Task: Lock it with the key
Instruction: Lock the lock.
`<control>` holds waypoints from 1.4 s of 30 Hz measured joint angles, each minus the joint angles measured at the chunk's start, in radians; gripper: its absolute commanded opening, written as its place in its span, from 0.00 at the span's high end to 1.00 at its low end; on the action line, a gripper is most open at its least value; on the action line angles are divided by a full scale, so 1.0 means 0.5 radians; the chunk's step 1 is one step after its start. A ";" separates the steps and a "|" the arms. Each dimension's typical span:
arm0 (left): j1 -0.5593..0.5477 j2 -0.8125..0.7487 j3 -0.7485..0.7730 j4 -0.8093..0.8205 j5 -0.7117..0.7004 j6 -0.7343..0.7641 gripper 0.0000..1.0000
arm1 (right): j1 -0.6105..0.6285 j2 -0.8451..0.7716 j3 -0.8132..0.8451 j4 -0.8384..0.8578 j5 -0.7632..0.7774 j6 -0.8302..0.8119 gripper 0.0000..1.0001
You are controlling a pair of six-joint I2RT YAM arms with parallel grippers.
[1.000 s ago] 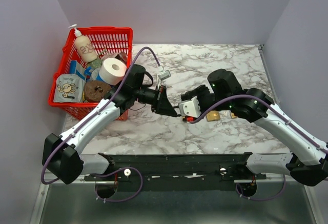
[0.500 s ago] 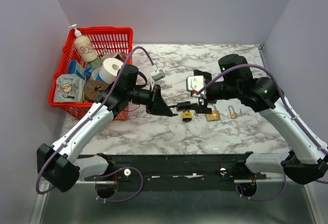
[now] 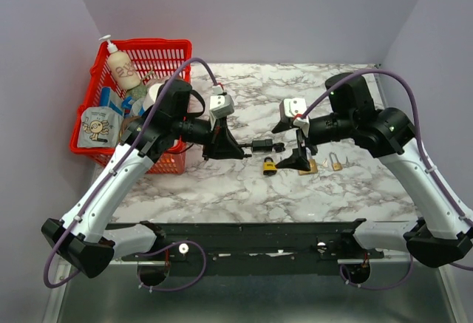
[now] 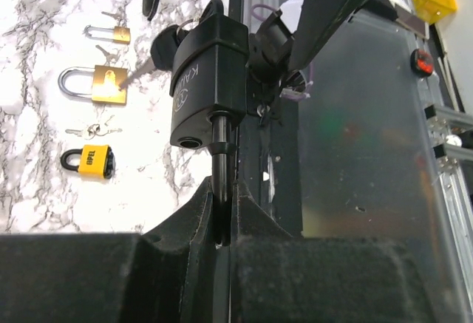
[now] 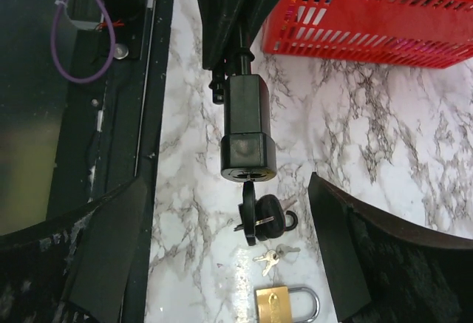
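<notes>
I'm weighing the biggest worry first. The left gripper [image 4: 222,216] is pinching the black padlock [image 4: 211,79] only by its thin shackle, fingers nearly together, so the body is hanging in the air beyond the fingertips. The key [image 5: 250,190] is sitting in the keyway at the end farthest from that hand. Any twist on it may be swivelling the whole body round the shackle instead of turning the cylinder.

The right gripper [image 3: 288,145] is standing wide and holding nothing, with the key head just about between its fingers. If it is closing off-centre, I'm risking a grab on the second key dangling from the ring, or knocking the key out. A lesser risk: a dropped lock would be landing among the brass padlock [image 3: 309,166] and yellow padlock [image 3: 270,165] lying below the right hand.

The red basket [image 3: 148,43] is sitting behind the left arm, carrying a pump bottle [image 3: 122,68], a printed pouch [image 3: 100,127] and smaller things I'm not making out.
</notes>
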 measured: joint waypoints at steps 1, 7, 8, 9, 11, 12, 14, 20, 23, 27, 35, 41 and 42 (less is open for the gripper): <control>0.000 -0.002 0.000 -0.019 -0.004 0.031 1.00 | 0.000 -0.004 0.000 0.001 -0.014 0.005 0.07; -0.018 -0.002 0.001 -0.059 -0.024 0.089 1.00 | 0.000 -0.002 0.000 0.002 -0.108 0.037 0.10; -0.020 -0.002 0.001 -0.057 -0.024 0.087 1.00 | 0.000 -0.002 0.000 0.003 -0.115 0.039 0.10; -0.023 -0.002 0.001 -0.056 -0.024 0.083 1.00 | 0.000 0.007 -0.002 0.003 -0.121 0.040 0.11; -0.023 -0.002 0.001 -0.053 -0.024 0.073 1.00 | 0.001 0.020 -0.014 0.007 -0.126 0.040 0.14; -0.023 -0.002 0.001 -0.051 -0.024 0.065 1.00 | 0.001 0.026 -0.026 0.010 -0.127 0.040 0.15; -0.023 -0.002 0.001 -0.037 -0.024 0.051 1.00 | 0.002 0.034 -0.054 0.018 -0.127 0.045 0.18; -0.023 -0.002 0.001 0.031 -0.023 -0.025 1.00 | 0.019 0.039 -0.117 0.078 -0.108 0.068 0.26; -0.023 -0.002 0.000 0.083 -0.020 -0.077 1.00 | 0.028 0.039 -0.139 0.128 -0.098 0.086 0.33; -0.023 -0.003 0.000 0.147 0.002 -0.166 1.00 | 0.063 0.038 -0.169 0.198 -0.074 0.099 0.37; -0.025 -0.009 -0.001 0.185 0.046 -0.229 1.00 | 0.108 0.031 -0.198 0.280 -0.002 0.095 0.85; -0.035 -0.027 -0.002 0.181 0.001 -0.189 0.99 | 0.111 0.027 -0.198 0.286 0.000 0.153 0.99; -0.037 -0.031 -0.002 0.178 -0.014 -0.166 0.98 | 0.111 0.027 -0.198 0.285 -0.001 0.171 0.99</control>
